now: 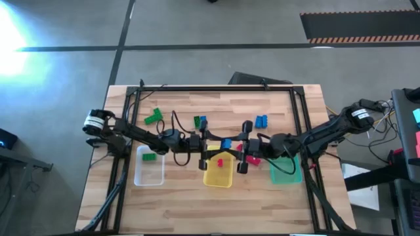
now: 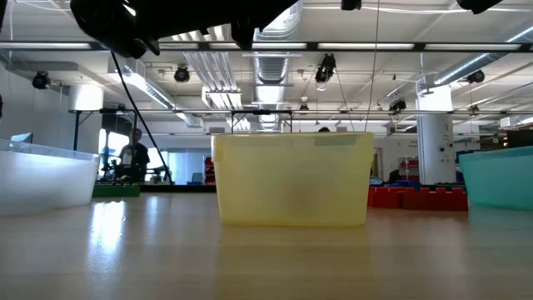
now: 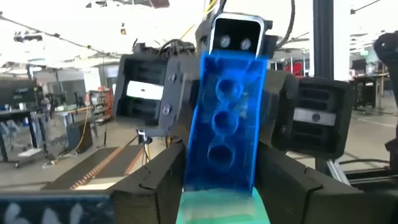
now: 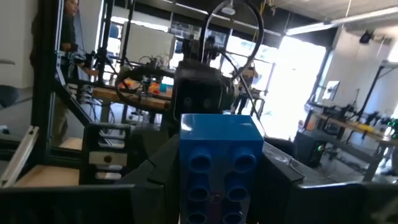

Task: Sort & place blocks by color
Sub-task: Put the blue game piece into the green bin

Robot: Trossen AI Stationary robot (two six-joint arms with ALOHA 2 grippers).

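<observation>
Both grippers meet above the middle of the table (image 1: 197,203), facing each other over the far edge of the yellow tray (image 1: 218,174). The left gripper (image 1: 205,145) and the right gripper (image 1: 240,149) each have fingers closed on opposite ends of 1 blue block (image 1: 226,143), held in the air between them. A red block (image 1: 220,162) lies in the yellow tray. Left stands the clear tray (image 1: 149,175) with 1 green block (image 1: 149,157); right, the teal tray (image 1: 286,172). More blocks (image 1: 200,121) lie scattered farther back.

No readable text, labels, brands or numbers anywhere, on anything
</observation>
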